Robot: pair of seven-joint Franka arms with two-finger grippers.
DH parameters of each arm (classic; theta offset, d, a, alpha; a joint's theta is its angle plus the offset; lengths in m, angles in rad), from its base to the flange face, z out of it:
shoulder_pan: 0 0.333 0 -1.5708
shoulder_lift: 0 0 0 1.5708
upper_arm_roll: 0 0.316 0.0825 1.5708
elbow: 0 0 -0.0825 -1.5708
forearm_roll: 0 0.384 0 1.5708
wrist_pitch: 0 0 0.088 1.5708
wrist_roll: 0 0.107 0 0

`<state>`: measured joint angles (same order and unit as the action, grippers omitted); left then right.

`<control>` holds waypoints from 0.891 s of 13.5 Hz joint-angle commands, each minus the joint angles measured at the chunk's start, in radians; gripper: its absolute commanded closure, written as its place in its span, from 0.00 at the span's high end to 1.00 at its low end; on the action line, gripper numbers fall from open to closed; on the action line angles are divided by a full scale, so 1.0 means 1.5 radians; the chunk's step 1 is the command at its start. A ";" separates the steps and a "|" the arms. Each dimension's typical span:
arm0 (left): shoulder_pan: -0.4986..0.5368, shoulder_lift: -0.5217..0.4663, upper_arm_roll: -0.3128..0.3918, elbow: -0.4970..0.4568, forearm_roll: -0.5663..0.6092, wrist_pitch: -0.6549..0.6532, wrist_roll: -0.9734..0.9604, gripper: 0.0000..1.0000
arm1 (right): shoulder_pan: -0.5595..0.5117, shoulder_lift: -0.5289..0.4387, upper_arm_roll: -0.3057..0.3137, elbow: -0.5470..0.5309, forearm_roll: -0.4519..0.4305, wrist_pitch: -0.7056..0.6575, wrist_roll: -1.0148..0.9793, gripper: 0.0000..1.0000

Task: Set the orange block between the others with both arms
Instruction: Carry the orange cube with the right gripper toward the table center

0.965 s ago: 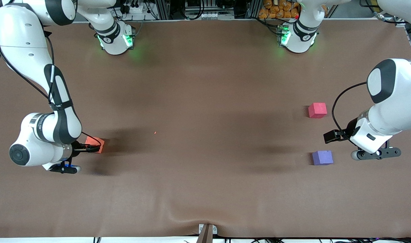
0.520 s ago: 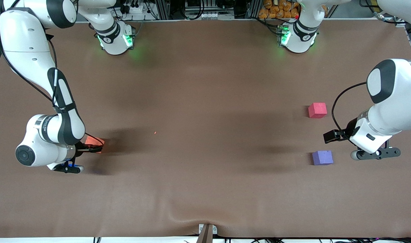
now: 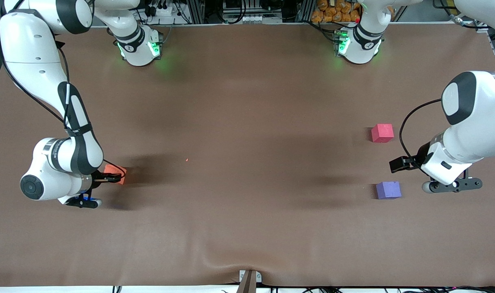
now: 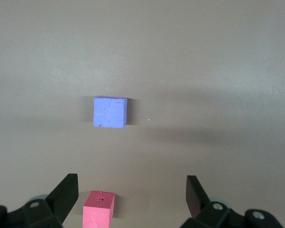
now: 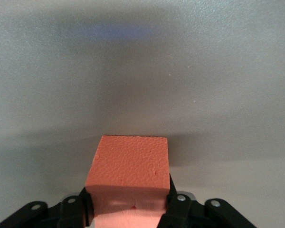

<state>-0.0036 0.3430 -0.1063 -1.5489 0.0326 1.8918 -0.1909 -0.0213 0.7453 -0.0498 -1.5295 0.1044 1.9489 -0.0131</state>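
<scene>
The orange block (image 3: pixel 117 172) lies on the brown table at the right arm's end. My right gripper (image 3: pixel 110 178) is shut on it low at the table, and in the right wrist view its fingers (image 5: pixel 175 205) press both sides of the orange block (image 5: pixel 129 168). The pinkish-red cube (image 3: pixel 382 132) and the purple cube (image 3: pixel 388 190) sit apart at the left arm's end, the purple one nearer the front camera. My left gripper (image 3: pixel 398 164) waits open above the table beside the gap between them. Its wrist view shows the purple cube (image 4: pixel 110 112), the pinkish-red cube (image 4: pixel 99 209) and the open gripper (image 4: pixel 130 195).
The two green-lit arm bases (image 3: pixel 139 47) (image 3: pixel 357 44) stand along the table's back edge. A tiny orange speck (image 3: pixel 186 159) lies on the cloth (image 3: pixel 247 122) toward the middle. A small bracket (image 3: pixel 249 278) sits at the front edge, where the cloth is rippled.
My right gripper slid a little onto the orange block and its fingers closed on it. The left arm and the two other cubes have not moved.
</scene>
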 commanded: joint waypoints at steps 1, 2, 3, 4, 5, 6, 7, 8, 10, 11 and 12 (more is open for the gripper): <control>-0.001 -0.010 -0.002 -0.012 0.000 0.009 -0.007 1.00 | 0.004 -0.005 0.001 0.000 0.008 0.001 -0.028 0.35; -0.001 -0.010 -0.002 -0.012 0.000 0.009 -0.007 1.00 | 0.007 -0.008 0.002 0.004 0.011 0.002 -0.028 0.35; -0.001 -0.009 -0.002 -0.012 0.000 0.009 -0.007 1.00 | 0.017 -0.012 0.002 0.013 0.012 0.002 -0.028 0.35; -0.001 -0.009 -0.002 -0.012 0.000 0.009 -0.007 1.00 | 0.031 -0.018 0.002 0.023 0.012 0.001 -0.027 0.35; -0.002 -0.009 -0.002 -0.012 0.000 0.009 -0.008 1.00 | 0.056 -0.026 0.003 0.030 0.012 0.001 -0.025 0.35; -0.002 -0.009 -0.002 -0.012 0.000 0.009 -0.008 1.00 | 0.086 -0.035 0.003 0.032 0.011 0.000 -0.022 0.35; -0.002 -0.009 -0.002 -0.012 0.000 0.009 -0.008 1.00 | 0.116 -0.043 0.003 0.032 0.010 -0.001 -0.011 0.30; -0.002 -0.009 -0.002 -0.012 0.000 0.009 -0.008 1.00 | 0.140 -0.049 0.003 0.036 0.012 -0.001 0.015 0.29; -0.003 -0.008 -0.002 -0.012 0.000 0.009 -0.009 1.00 | 0.180 -0.056 0.016 0.045 0.030 -0.024 0.064 0.29; -0.004 -0.008 -0.002 -0.012 0.000 0.009 -0.010 1.00 | 0.200 -0.056 0.025 0.057 0.049 -0.037 0.068 0.29; -0.005 -0.008 -0.002 -0.012 0.001 0.009 -0.016 1.00 | 0.222 -0.054 0.025 0.062 0.066 -0.037 0.068 0.29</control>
<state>-0.0057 0.3430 -0.1077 -1.5525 0.0326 1.8919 -0.1933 0.2736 0.6745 -0.0184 -1.4496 0.1570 1.9190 0.0753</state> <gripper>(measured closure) 0.000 0.489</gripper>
